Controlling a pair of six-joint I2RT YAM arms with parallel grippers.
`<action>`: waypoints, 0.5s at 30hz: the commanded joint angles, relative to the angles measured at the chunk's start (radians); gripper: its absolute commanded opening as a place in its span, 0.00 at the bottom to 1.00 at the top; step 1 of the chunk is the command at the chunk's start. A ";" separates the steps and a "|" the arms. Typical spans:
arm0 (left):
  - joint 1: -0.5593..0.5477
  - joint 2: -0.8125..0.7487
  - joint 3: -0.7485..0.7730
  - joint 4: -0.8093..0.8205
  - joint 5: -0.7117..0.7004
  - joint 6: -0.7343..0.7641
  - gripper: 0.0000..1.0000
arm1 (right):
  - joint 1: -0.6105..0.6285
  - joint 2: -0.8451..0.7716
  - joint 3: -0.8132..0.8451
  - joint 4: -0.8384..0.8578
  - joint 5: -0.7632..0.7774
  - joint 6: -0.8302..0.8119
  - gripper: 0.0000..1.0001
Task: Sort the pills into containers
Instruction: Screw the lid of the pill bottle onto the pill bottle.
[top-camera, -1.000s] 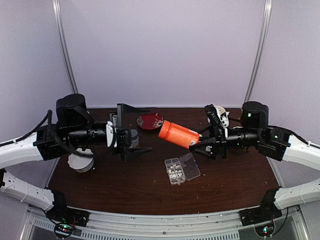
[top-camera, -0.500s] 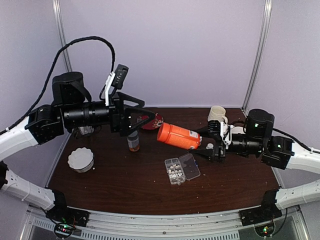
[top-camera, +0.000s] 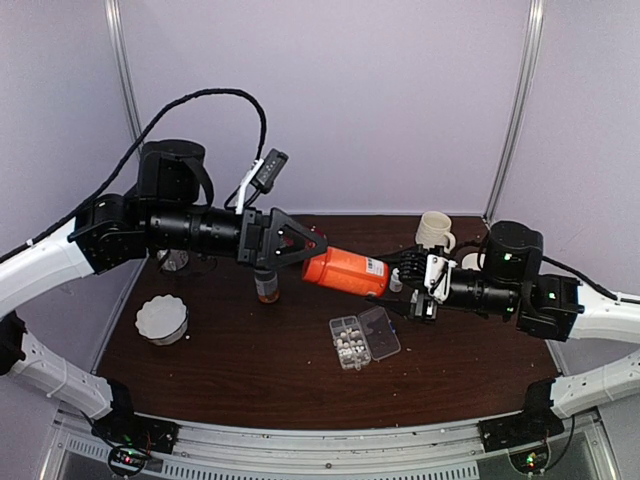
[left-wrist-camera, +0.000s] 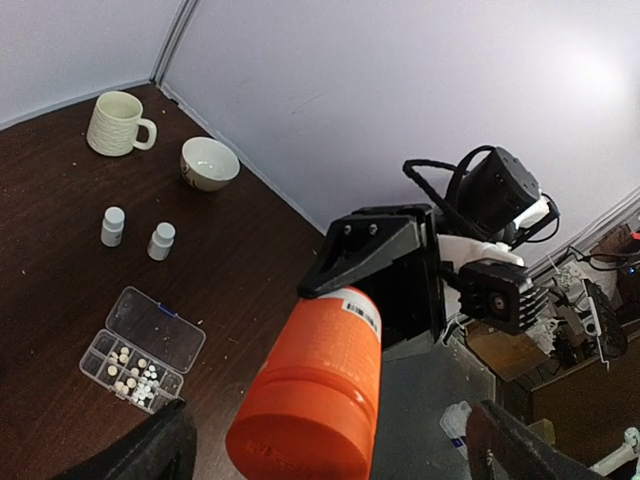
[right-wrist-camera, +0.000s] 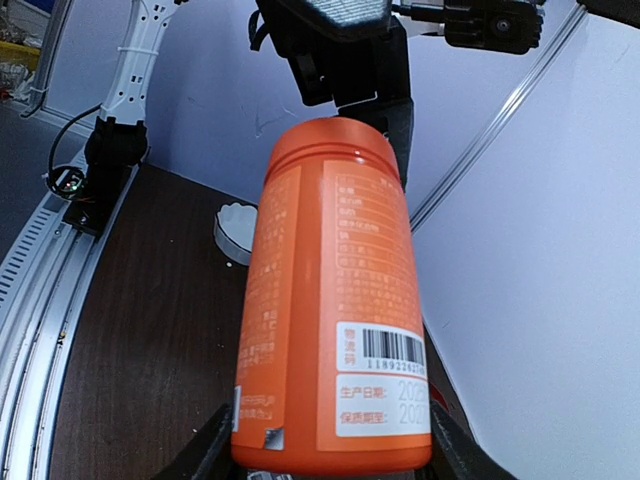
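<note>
the right gripper (top-camera: 408, 284) clamped the orange bottle (top-camera: 345, 270) by its base. the left gripper (top-camera: 312, 247) stood wide open around its cap end. the pills (top-camera: 348, 344) lay in the open organizer box (top-camera: 380, 332) on the table (top-camera: 250, 370).

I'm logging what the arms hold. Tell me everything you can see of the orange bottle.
The orange bottle is a glossy plastic cylinder with a matching orange cap, closed, with printed text and a white barcode patch near its base. It hangs nearly level above the table. The right gripper clamps its base; the open left gripper brackets the cap end without visibly touching.
</note>
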 joint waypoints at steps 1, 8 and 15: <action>0.008 0.017 0.024 0.006 0.056 -0.047 0.96 | 0.009 -0.011 0.032 0.054 0.040 -0.010 0.00; 0.007 0.037 0.025 0.007 0.075 -0.055 0.89 | 0.013 0.003 0.037 0.059 0.041 -0.006 0.00; 0.011 0.048 0.030 0.008 0.103 -0.055 0.64 | 0.014 0.015 0.038 0.056 0.047 0.001 0.00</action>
